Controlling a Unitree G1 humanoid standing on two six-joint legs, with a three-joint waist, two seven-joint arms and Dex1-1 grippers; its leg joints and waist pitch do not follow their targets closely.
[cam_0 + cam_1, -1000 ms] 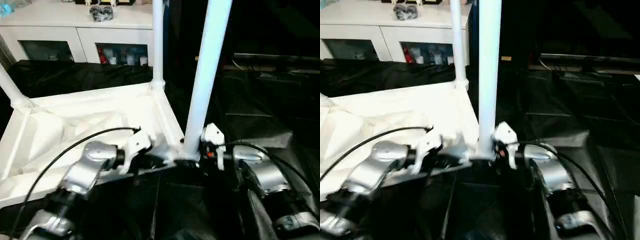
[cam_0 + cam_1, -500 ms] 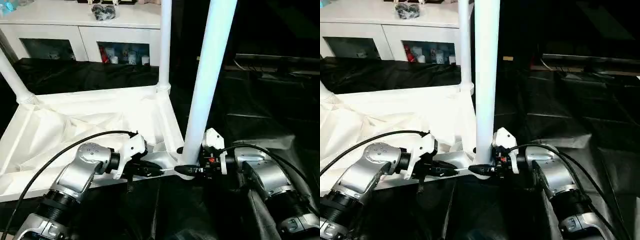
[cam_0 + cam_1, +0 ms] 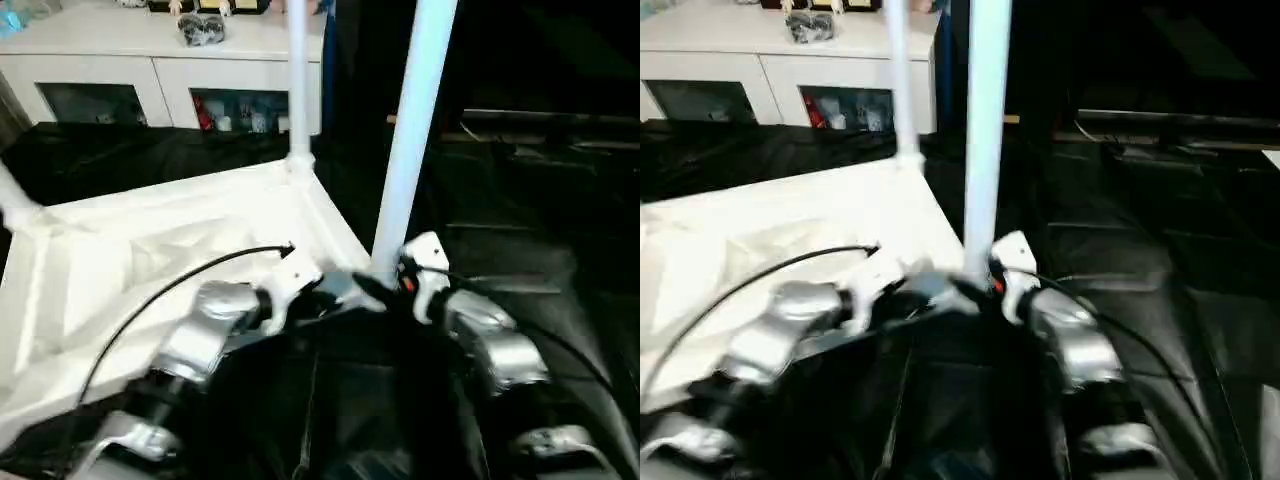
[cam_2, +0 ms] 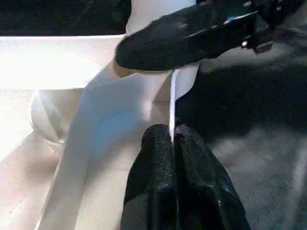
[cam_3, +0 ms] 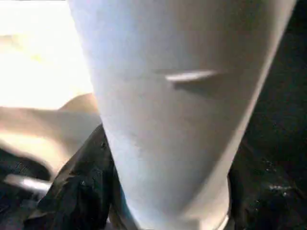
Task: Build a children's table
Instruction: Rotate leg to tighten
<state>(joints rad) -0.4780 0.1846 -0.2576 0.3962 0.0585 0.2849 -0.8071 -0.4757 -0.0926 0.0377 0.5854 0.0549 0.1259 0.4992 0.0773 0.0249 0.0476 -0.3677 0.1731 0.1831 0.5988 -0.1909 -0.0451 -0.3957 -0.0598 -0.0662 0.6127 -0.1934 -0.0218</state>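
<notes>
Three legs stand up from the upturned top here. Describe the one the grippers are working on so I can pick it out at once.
Start at the white tabletop, lying underside up on the black cover. At its near corner, closest to the robot, a leg rises out of the picture. Unlike the thinner-looking far leg, it has the left gripper and right gripper meeting at its base.

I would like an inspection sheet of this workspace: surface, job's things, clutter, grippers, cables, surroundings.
Surface: black-covered table, creased.
Job's things: white table top lies underside up; near leg and far leg stand in corner sockets; a third leg at the left edge.
Clutter: nothing seen on the black cover.
Grippers: left gripper shut on the table top's thin edge; right gripper at the near leg's base, grip unclear.
Cables: black cable arcs over the left forearm.
Surroundings: white glass-door cabinet behind.
</notes>
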